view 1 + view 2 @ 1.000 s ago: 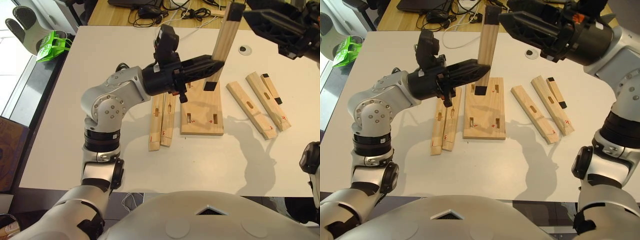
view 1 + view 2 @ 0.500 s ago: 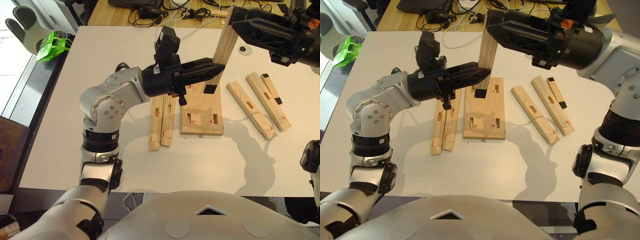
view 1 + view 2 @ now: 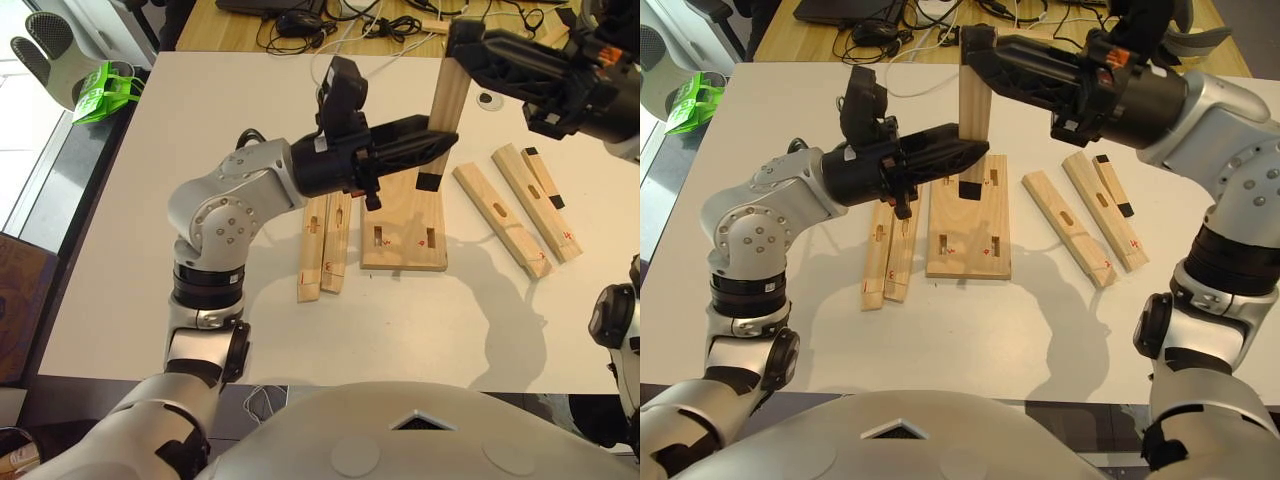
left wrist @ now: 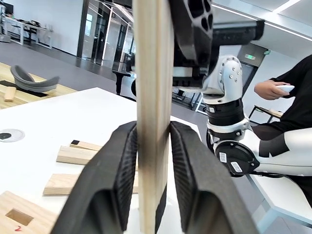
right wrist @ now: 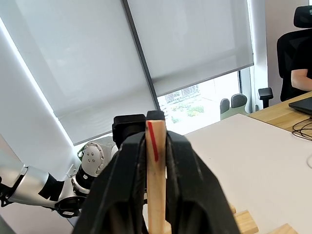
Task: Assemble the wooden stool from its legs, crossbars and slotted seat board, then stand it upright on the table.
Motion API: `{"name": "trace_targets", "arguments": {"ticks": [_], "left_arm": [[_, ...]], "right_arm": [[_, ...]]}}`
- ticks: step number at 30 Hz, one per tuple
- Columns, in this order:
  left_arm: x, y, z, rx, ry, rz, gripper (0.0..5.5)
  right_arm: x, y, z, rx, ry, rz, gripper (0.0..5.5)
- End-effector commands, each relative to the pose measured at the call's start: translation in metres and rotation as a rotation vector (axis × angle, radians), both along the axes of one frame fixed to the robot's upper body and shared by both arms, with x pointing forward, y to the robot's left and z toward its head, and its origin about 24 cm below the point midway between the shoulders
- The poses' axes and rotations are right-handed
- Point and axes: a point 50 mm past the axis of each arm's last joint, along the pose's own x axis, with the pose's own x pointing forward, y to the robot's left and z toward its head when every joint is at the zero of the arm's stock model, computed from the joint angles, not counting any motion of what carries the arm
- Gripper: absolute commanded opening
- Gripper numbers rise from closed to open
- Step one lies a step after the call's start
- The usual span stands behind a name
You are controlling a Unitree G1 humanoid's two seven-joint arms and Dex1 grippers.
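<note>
Left eye view: left gripper clamps the upright crossbar low, right gripper clamps its top, the crossbar's dark foot over the seat board, whose far end they hide, bars flanking it on the table.

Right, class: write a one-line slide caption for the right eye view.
One crossbar stands on end over the seat board, clamped by left jaws and right jaws.

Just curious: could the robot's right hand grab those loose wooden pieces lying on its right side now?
Probably not yet: the right hand is shut on the upright crossbar; the pieces lie unobstructed.
</note>
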Motion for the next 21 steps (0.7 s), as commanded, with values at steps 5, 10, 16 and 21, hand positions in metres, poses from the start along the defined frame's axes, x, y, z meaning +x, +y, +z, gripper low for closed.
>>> {"name": "trace_targets", "arguments": {"ticks": [5,10,16,21], "left_arm": [[0.035,0.021,-0.003,0.047,-0.059,0.375,2.44],[0.056,0.057,-0.012,0.099,-0.039,0.665,2.65],[0.046,0.048,-0.024,0.108,-0.006,0.657,2.65],[0.021,0.02,-0.023,0.06,-0.041,0.498,3.26]], "right_arm": [[0.007,-0.005,-0.008,-0.002,-0.071,-0.249,0.43],[0.005,-0.029,-0.018,-0.125,-0.168,-0.534,0.43],[0.001,-0.046,-0.027,-0.108,-0.166,-0.737,0.43],[0.002,-0.055,-0.03,-0.078,-0.143,-0.81,0.42]]}}
